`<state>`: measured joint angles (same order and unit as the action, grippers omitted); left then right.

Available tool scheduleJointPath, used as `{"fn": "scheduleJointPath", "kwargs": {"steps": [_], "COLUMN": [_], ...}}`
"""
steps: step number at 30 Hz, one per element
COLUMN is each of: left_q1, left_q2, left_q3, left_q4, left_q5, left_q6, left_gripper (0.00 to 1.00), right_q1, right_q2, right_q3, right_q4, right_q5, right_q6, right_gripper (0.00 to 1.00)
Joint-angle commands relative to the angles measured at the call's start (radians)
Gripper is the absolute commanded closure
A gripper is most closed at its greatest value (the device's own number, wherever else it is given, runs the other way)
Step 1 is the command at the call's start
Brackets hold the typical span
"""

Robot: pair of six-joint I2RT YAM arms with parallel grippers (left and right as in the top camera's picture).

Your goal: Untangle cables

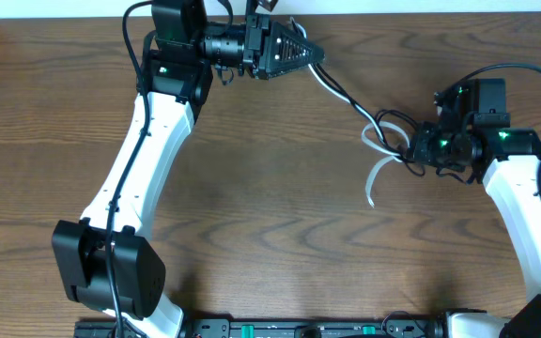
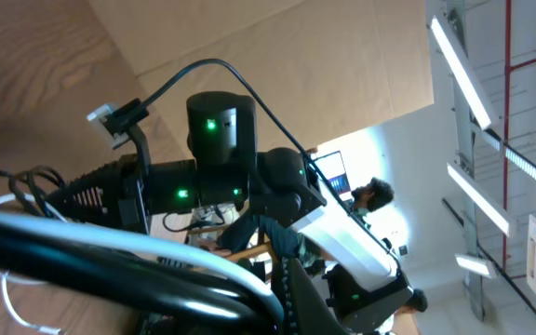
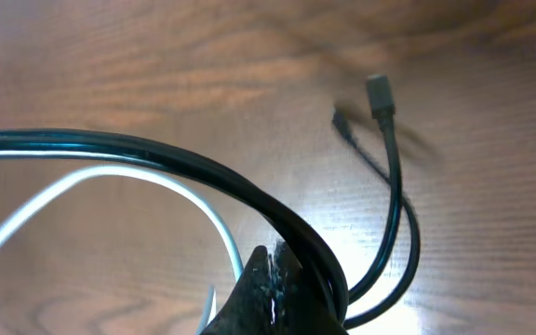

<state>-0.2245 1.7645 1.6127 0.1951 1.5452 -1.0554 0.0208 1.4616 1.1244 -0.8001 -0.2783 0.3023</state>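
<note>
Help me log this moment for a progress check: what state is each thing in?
Left hand: shut on black cable, white cable alongside.
Right hand: shut on black cable.
Black cable: strung between both hands, tangled with white.
White cable: loops beside right hand, one end loose.

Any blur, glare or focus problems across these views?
Overhead: evenly lit and sharp, thin black cable and thin white cable both crisp. Left wrist: those cables loom close and defocused; bright background blown out. Right wrist: glare patch on the brown wooden table, black plug end slightly smeared.
</note>
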Motion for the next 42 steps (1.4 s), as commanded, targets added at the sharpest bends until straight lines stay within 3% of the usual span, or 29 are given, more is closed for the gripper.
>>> {"fn": "scheduleJointPath", "kwargs": {"steps": [1,2,5,7,14,20,28,37,42], "left_q1": [0.005,0.005,0.005,0.004,-0.003,-0.010,-0.011,-0.011,-0.011], "left_q2": [-0.014,-0.014,-0.014,-0.014,-0.014,-0.014,-0.014,-0.014,-0.014], "left_q3": [0.026,0.026,0.017,0.001,-0.156,-0.340,-0.368,-0.368,-0.368], "left_q4": [-0.058,-0.091,-0.209,-0.302,-0.493,-0.497,-0.516,-0.702,-0.737], "left_q5": [0.027,0.026,0.026,0.026,-0.107,-0.300,-0.443,-0.813,-0.945], "left_q6": [0.124,0.157,0.242,0.304,0.467,0.487,0.487,0.487,0.486], "left_gripper": [0.93,0.93,0.92,0.92,0.92,0.93,0.93,0.92,0.93], "right_q1": [0.011,0.011,0.017,0.023,0.053,0.114,0.207,0.280,0.333], "right_q2": [0.001,0.001,0.001,0.001,0.001,0.002,0.016,0.112,0.179], "right_q3": [-0.007,-0.007,-0.007,-0.007,-0.007,-0.007,-0.008,-0.008,-0.008], "right_q4": [-0.034,-0.042,-0.038,-0.033,-0.031,-0.018,0.044,0.070,0.093], "right_q5": [-0.016,-0.017,-0.087,-0.132,-0.146,-0.133,-0.122,-0.121,-0.121], "right_q6": [-0.069,-0.072,-0.103,-0.110,-0.109,-0.109,-0.109,-0.122,-0.132], "right_gripper": [0.99,0.99,0.76,0.70,0.69,0.69,0.68,0.68,0.68]}}
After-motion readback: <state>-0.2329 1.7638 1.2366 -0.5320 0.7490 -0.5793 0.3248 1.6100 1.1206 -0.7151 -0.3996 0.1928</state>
